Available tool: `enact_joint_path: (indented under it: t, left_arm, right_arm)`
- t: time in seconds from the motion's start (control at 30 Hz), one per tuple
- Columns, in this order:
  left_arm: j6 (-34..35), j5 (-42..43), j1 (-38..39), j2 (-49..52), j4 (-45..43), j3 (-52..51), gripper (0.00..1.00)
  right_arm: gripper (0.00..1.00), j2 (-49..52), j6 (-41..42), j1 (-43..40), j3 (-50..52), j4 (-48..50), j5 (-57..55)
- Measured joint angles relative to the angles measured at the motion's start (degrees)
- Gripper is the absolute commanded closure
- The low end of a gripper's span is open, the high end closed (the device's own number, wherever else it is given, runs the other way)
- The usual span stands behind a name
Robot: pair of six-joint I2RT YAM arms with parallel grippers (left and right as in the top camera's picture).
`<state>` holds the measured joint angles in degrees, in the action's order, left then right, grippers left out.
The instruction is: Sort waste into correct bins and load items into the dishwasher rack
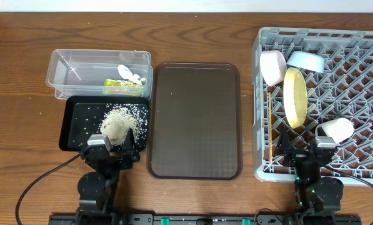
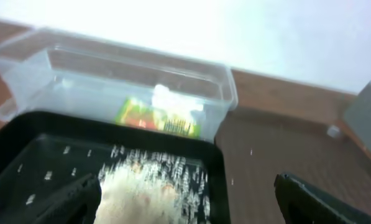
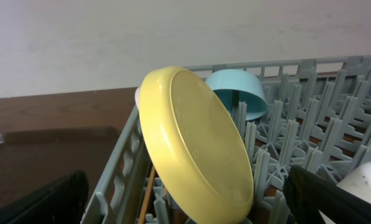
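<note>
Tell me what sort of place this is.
Probably a robot test bench staged as a dish-clearing station, not a real kitchen: the dishwasher rack sits straight on a wooden table, beside a clear tub and black tray holding waste, with a bare white wall behind.

Both are pretty much matte black all over: the chunky black left arm (image 1: 94, 186) and the chunky black right arm (image 1: 316, 192) each have a rounded base joint, with a light-grey boxy left cap (image 1: 99, 142) and a matching light-grey boxy right cap (image 1: 325, 144) near the wrist. A thin black cable (image 1: 42, 175) curls off the left one, and tiny green lights (image 1: 308, 185) glow on the right. Up close, the black left-arm fingers (image 2: 309, 199) and black right-arm fingers (image 3: 334, 199) look plain, smooth and blunt-edged.
</note>
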<state>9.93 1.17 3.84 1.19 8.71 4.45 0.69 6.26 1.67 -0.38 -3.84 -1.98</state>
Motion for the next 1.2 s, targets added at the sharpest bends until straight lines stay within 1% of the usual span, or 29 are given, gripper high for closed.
enact_joint_path:
  t: [0.07,0.2,0.27,0.5,1.2]
  left_arm:
    - [-0.81,-0.13,0.00,-0.37,-5.68,-2.12,0.08]
    - [-4.13,-0.31,0.00,-0.61,-8.74,-3.63,0.08]
    - [-5.57,-0.28,0.00,-0.61,-8.17,-3.63,0.08]
    - [-6.99,-0.04,0.00,-0.61,-7.28,-3.45,0.08]
    - [-7.06,-0.04,0.00,-0.61,-7.26,-3.43,0.08]
  right_arm:
    - [0.01,0.00,0.00,0.00,0.00,0.00,0.00]
    - [0.01,0.00,0.00,0.00,0.00,-0.02,0.00]
    - [0.01,0.00,0.00,0.00,0.00,-0.02,0.00]
    - [0.01,0.00,0.00,0.00,0.00,-0.02,0.00]
    - [0.01,0.00,0.00,0.00,0.00,0.00,0.00]
